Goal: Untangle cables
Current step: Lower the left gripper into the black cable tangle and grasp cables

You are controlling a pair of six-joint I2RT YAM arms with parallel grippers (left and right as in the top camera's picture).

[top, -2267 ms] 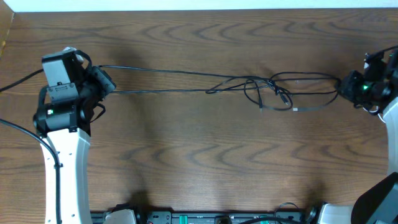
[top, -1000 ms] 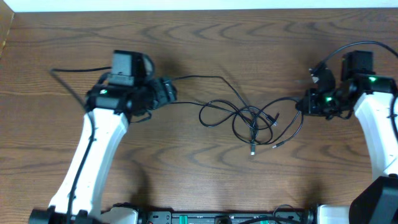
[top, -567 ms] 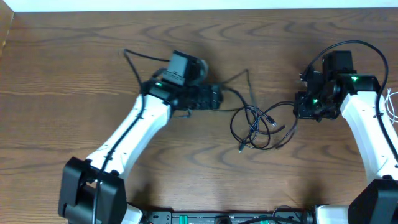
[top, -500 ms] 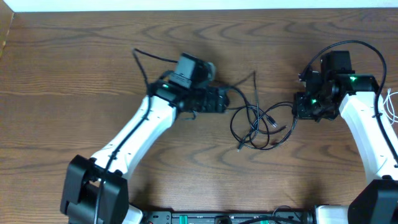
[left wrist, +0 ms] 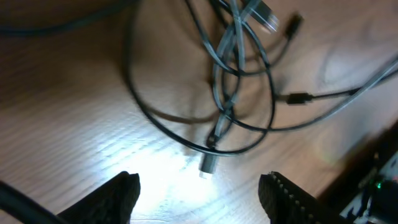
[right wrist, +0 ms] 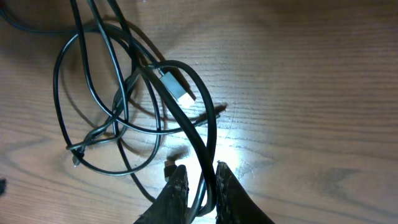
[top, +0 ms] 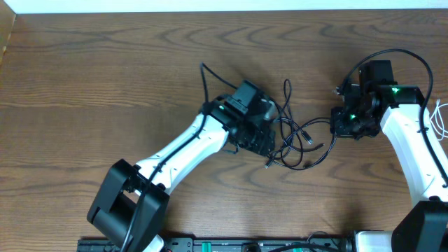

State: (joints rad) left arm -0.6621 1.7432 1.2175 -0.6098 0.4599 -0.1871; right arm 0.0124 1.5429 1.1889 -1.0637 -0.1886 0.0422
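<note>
Left gripper (left wrist: 199, 184) swung in over the cables (left wrist: 225, 68) — jaws apart, empty (plug (left wrist: 209, 164) beneath) — right gripper (right wrist: 199, 180) pinching two black strands (right wrist: 211, 118) beside them.

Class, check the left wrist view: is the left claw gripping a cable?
No, the left claw is open with nothing between its fingers; the cables lie beyond it.
</note>
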